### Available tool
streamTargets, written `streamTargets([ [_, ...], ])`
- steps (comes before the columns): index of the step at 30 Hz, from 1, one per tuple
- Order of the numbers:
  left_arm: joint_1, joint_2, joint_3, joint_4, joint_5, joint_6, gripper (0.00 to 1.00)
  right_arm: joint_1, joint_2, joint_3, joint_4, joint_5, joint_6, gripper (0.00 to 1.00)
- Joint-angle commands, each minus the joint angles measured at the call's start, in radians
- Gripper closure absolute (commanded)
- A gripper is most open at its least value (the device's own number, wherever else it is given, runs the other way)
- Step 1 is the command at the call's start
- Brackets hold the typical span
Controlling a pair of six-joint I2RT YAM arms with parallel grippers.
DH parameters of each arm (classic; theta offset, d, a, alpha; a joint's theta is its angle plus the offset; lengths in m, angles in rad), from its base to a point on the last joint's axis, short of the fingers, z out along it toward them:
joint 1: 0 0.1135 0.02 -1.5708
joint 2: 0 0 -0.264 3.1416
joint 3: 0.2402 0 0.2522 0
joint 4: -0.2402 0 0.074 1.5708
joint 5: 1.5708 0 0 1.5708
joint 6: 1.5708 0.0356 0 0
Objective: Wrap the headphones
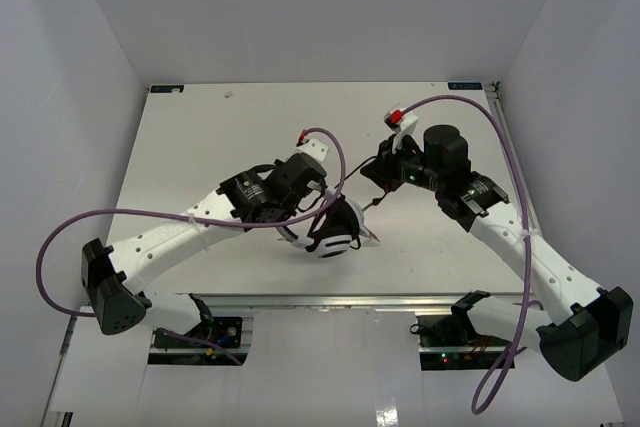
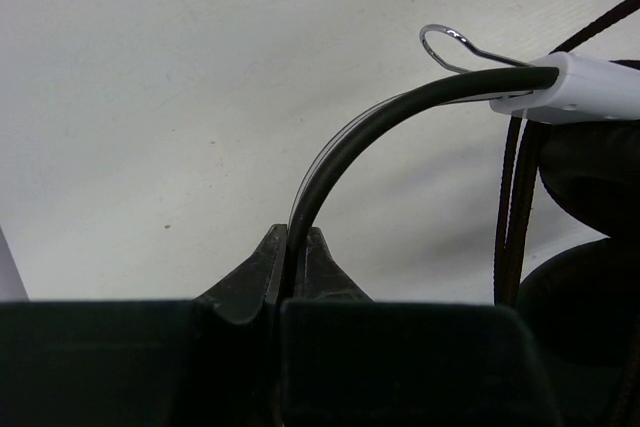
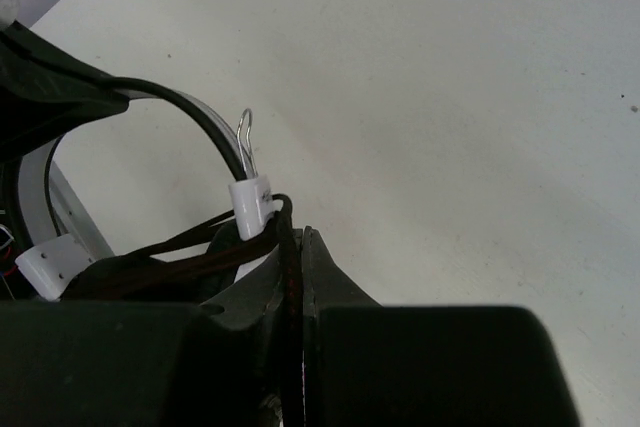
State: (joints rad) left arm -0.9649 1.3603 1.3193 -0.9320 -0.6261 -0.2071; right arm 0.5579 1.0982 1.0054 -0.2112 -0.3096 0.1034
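Observation:
The headphones sit near the middle of the table, white with black ear cushions. My left gripper is shut on their headband, which arcs up from between the jaws to a white slider. An ear cushion fills the lower right of the left wrist view. My right gripper stands just right of the headphones and is shut on the thin dark cord. The cord runs in several strands across the slider and the cup. The jack plug is hidden.
Purple arm cables loop over both arms, one arching high across the right side. White enclosure walls close the table in on three sides. A metal rail runs along the near edge by the arm bases.

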Motion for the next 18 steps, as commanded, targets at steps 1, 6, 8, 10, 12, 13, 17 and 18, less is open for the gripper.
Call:
streamTargets([
  [1, 0.0, 0.002, 0.069, -0.005, -0.154, -0.057, 1.0, 0.019, -0.049, 0.03, -0.033, 0.0, -0.02, 0.92],
  [6, 0.0, 0.037, 0.067, -0.042, -0.272, -0.128, 1.0, 0.057, -0.058, 0.004, -0.024, -0.019, -0.01, 0.92],
  [8, 0.001, 0.053, 0.073, -0.052, -0.3, -0.155, 1.0, 0.084, -0.066, -0.013, -0.002, -0.04, 0.001, 0.92],
  [10, 0.003, 0.068, 0.084, -0.066, -0.317, -0.197, 1.0, 0.109, -0.073, -0.032, 0.024, -0.066, 0.016, 0.92],
  [12, 0.005, 0.09, 0.106, -0.094, -0.333, -0.245, 1.0, 0.158, -0.084, -0.069, 0.068, -0.072, 0.034, 0.92],
  [13, 0.008, 0.095, 0.121, -0.103, -0.338, -0.269, 1.0, 0.178, -0.09, -0.082, 0.082, -0.06, 0.044, 0.92],
  [17, 0.019, 0.114, 0.158, -0.13, -0.361, -0.37, 1.0, 0.288, -0.108, -0.15, 0.171, -0.019, 0.084, 0.89],
  [18, 0.02, 0.121, 0.164, -0.135, -0.369, -0.384, 1.0, 0.306, -0.11, -0.16, 0.183, -0.003, 0.095, 0.88],
])
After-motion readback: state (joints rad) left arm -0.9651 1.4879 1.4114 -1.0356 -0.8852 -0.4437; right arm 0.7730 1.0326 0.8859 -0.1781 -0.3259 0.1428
